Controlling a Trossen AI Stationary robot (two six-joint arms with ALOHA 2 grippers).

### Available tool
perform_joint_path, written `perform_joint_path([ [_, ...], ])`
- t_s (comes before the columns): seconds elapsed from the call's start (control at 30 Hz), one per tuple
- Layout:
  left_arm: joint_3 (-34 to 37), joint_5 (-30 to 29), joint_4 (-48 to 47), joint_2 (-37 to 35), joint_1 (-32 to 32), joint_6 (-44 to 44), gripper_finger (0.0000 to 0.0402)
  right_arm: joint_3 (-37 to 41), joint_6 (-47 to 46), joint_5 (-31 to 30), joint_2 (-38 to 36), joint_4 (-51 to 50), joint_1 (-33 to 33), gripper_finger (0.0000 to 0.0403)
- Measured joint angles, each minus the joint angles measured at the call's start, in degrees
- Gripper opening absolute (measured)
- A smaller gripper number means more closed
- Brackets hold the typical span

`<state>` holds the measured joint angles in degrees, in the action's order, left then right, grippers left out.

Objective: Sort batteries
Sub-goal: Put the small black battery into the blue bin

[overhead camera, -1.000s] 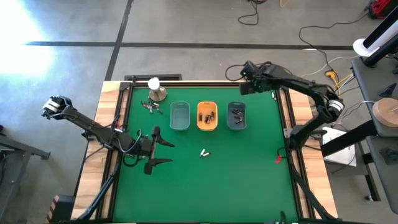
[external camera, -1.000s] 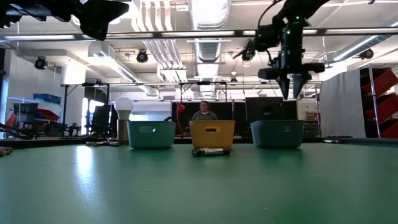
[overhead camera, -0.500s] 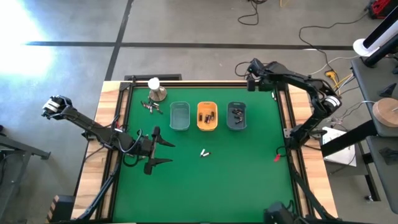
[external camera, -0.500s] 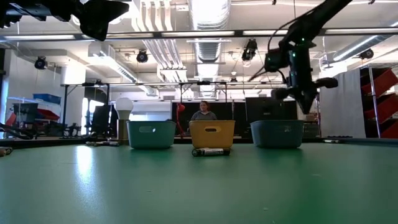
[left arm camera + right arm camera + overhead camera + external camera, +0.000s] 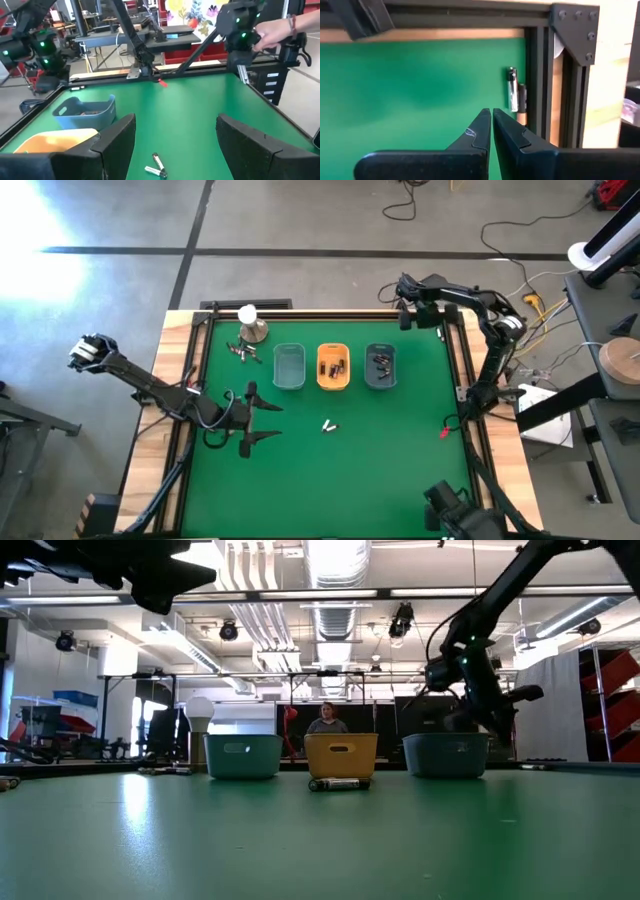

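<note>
My left gripper (image 5: 262,423) hangs spread wide near the tabletop's (image 5: 400,470) left edge, the right gripper (image 5: 403,307) pressed together, empty, at the far right corner. Loose batteries (image 5: 328,425) lie mid-table (two more seemingly against the frame). Risk: a wide grab could scatter the pair.
</note>
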<state>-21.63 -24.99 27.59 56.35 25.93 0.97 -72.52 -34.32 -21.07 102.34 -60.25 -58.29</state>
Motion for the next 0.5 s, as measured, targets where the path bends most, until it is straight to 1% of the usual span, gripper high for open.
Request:
perform_joint_path([
  [0.1, 0.0, 0.0, 0.0, 0.4, -0.4, 0.0, 0.0252, -2.6, 1.0, -0.5, 3.8, -2.6, -0.4, 0.0012],
  [0.27, 0.0, 0.0, 0.0, 0.5, -0.7, 0.0, 0.0252, -7.5, 3.4, -4.4, 10.4, -10.7, -0.7, 0.0012],
  [0.33, 0.0, 0.0, -0.1, 0.5, -0.7, 0.0, 0.0252, -9.3, 4.0, -4.5, 12.4, -13.4, -0.8, 0.0012],
  [0.5, 0.0, 0.0, -0.4, 0.5, -0.7, 0.0, 0.0252, -11.8, 7.2, -4.6, 15.1, -14.5, -1.0, 0.0012],
])
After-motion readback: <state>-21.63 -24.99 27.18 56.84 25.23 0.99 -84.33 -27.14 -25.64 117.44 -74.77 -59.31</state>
